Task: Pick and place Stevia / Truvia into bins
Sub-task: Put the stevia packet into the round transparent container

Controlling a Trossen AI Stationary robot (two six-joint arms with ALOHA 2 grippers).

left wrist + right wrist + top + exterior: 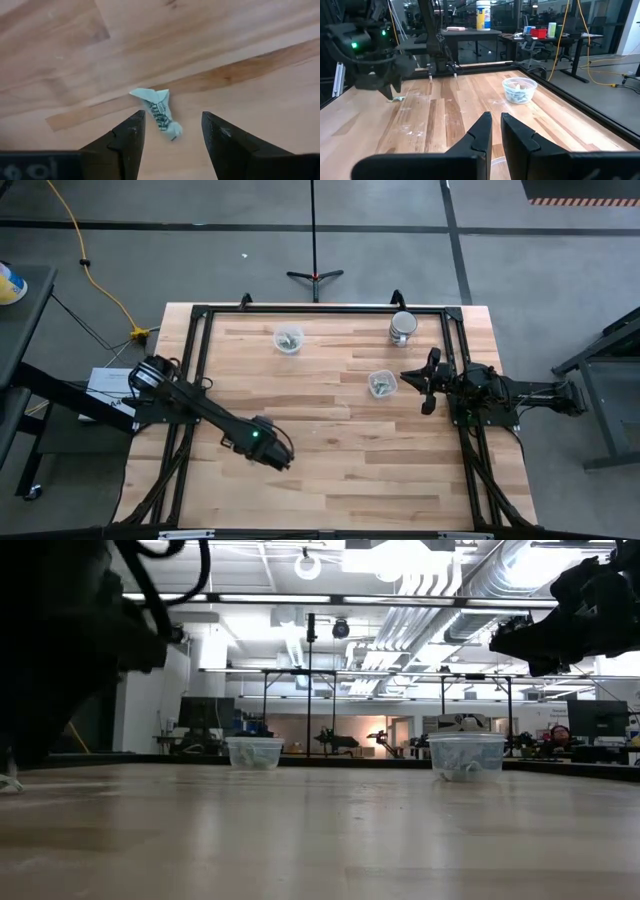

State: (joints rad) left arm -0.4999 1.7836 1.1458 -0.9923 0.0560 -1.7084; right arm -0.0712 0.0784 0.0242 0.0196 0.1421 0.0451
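One crumpled green-and-white Stevia packet (159, 114) lies flat on the wooden table. My left gripper (172, 131) is open and low over it, one finger on each side, neither touching it. In the high view this gripper (275, 452) is at the table's near-left middle. Two clear cups hold packets: one (288, 339) near the far edge, one (382, 384) right of centre. My right gripper (496, 122) is shut and raised just right of the nearer cup, holding nothing. The far cup (519, 90) and the loose packet (396, 98) show in the right wrist view.
A shiny metal mug (403, 327) stands near the far right corner, behind the right-hand cup. A black frame (320, 308) runs along the table's far edge and both sides. Bare wood (340, 470) lies between the two arms and toward the near edge.
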